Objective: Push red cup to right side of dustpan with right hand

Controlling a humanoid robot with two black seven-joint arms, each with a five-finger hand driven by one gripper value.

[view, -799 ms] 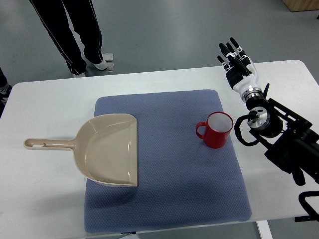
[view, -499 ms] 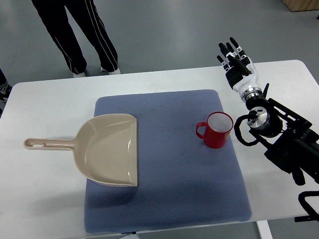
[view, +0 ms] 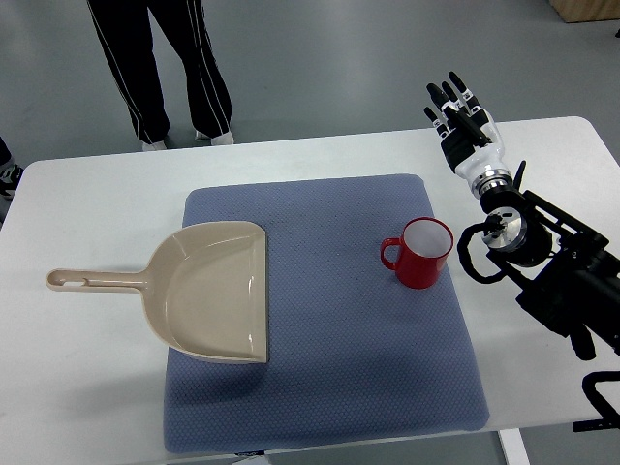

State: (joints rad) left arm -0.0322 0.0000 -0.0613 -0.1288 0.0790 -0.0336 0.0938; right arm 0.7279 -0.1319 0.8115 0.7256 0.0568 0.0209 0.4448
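A glossy red cup with a white inside and a small loop handle (view: 421, 254) stands upright on a blue-grey textured fabric mat (view: 329, 387), in the mat's right half and a little above its middle, with its handle pointing left toward a beige plastic dustpan (view: 208, 291). The dustpan lies flat on the left part of the mat, its open straight edge facing right toward the cup and its long slotted handle reaching left off the mat onto the white tabletop (view: 87, 387). Cup and dustpan are well apart, with bare mat between them. The right hand (view: 463, 121), white-backed with black jointed fingers (view: 449, 97), hangs over the far right part of the tabletop, beyond the mat's upper right corner and clear of the cup; its fingers are stretched out nearly straight, slightly spread, and hold nothing. Its black arm (view: 552, 266) runs down toward the picture's right edge, passing just to the right of the cup without touching it. At the far side of the tabletop, on the grey floor, a person's legs in dark trousers with a thin white side stripe (view: 160, 68) are standing.
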